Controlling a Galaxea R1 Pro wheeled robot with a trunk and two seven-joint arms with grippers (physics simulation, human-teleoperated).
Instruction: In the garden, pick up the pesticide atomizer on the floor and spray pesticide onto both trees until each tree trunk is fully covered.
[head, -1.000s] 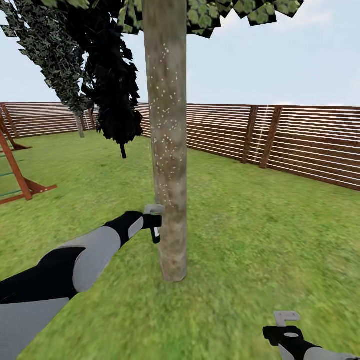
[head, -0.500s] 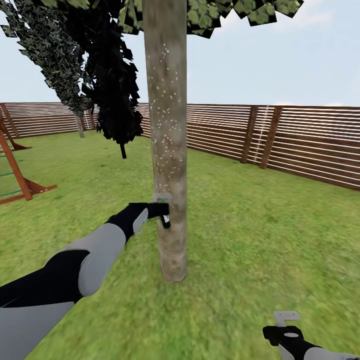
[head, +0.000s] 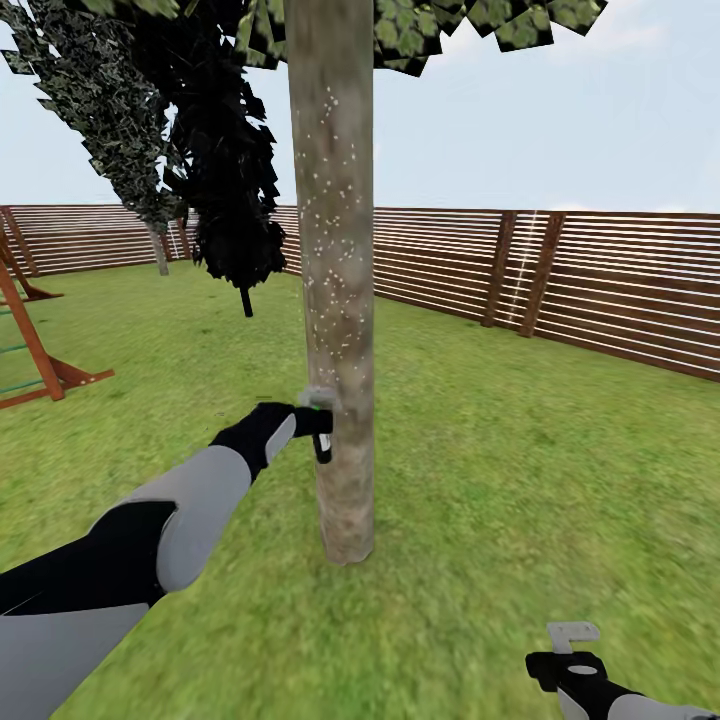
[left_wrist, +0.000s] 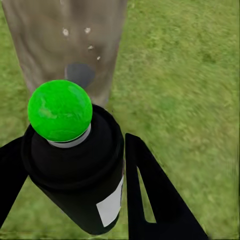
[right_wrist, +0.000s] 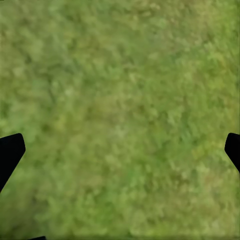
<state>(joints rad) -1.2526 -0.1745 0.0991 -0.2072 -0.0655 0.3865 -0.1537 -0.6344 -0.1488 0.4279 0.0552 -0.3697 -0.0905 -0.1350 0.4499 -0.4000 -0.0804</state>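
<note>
Two arms show in the head view: the left arm reaches from the lower left toward the frame's centre, its left gripper (head: 322, 428) clamped on the pesticide atomizer (left_wrist: 75, 160), held a short way off the speck-dotted tree trunk (head: 335, 280). At the lower right edge, the right gripper (head: 572, 650) hangs over the lawn (right_wrist: 120, 115), its fingers (right_wrist: 10, 150) spread apart. Canopy is cut off above.

Atomizer (head: 322, 430) a short way off trunk (head: 335, 280); fence (head: 560, 280) behind.
</note>
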